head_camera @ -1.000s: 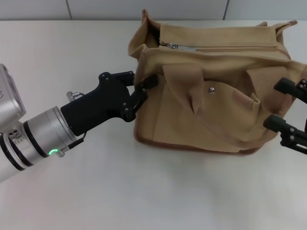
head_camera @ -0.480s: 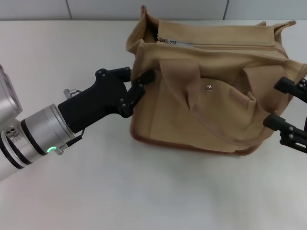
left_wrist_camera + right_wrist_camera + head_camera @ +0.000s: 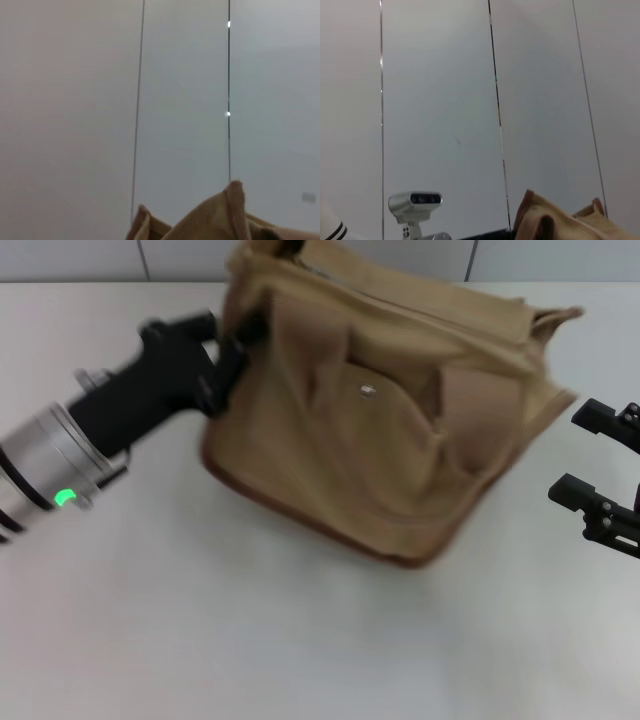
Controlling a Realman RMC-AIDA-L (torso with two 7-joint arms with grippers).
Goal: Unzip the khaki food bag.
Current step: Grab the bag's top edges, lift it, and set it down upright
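Left gripper (image 3: 235,352) pinched upper-left corner of boxy tan canvas food bag (image 3: 380,430), centre of head frame.
Bag sat skewed on white table (image 3: 250,630), metal snap (image 3: 367,392) on front pocket. Right gripper (image 3: 598,465) at right edge, fingers spread, apart from bag.
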